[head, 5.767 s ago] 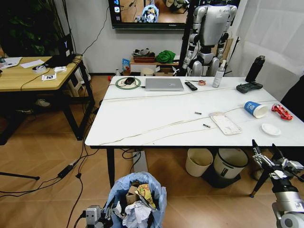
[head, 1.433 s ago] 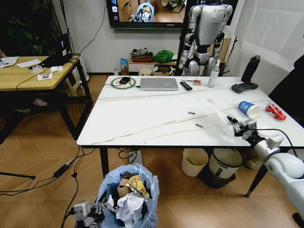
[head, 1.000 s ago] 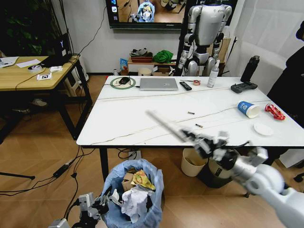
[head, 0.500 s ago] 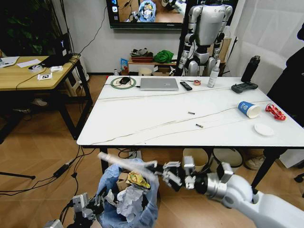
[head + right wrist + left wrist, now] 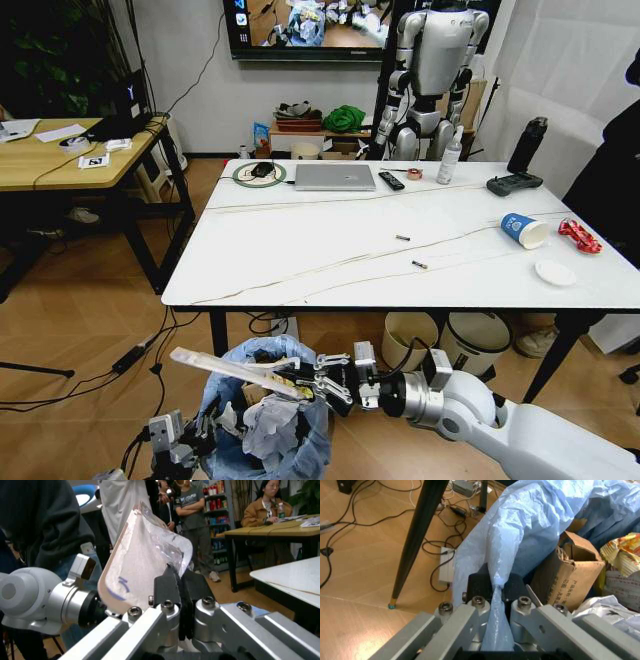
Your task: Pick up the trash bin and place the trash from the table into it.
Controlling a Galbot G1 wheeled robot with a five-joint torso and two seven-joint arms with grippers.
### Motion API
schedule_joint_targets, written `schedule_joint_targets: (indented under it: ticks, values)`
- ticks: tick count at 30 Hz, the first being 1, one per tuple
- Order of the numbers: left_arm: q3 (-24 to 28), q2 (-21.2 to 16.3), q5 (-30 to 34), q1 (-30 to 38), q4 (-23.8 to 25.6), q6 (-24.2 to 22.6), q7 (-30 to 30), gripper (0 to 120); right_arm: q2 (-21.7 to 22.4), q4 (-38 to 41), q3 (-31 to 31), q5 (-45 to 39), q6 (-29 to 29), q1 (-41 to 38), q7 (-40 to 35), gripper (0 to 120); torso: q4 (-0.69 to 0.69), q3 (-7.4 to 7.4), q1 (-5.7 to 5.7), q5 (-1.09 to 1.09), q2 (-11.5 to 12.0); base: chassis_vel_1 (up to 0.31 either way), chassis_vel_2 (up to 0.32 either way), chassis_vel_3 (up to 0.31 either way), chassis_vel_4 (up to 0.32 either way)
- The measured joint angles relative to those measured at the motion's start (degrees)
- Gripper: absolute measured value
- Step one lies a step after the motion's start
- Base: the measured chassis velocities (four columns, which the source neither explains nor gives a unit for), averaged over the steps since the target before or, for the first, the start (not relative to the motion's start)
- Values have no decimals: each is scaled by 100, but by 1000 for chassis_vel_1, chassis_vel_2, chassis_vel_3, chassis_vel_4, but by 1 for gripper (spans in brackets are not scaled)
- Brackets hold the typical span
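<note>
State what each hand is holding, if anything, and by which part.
The right hand pinches the clear flat plastic tray by one end, above the trash bin. The left hand grips the bin's blue bag liner at its rim.

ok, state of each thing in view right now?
trash bin: full of litter, bag rim pinched.
left end effector: shut on the bag.
right end effector: shut on clear tray, over the bin.
blue cup: tipped on table.
laptop: closed.
</note>
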State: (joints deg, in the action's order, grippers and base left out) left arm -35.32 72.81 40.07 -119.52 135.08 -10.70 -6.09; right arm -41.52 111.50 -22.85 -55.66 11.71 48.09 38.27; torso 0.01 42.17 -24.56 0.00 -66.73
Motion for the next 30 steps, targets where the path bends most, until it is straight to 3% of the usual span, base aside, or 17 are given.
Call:
schedule_joint_targets:
  ticks: [30]
  values:
    - [-25,33,-19,-11,44,8,-11,0,345,61,404,282,120,1066,57,0,-1,0,1,1,0,0,0,0,0]
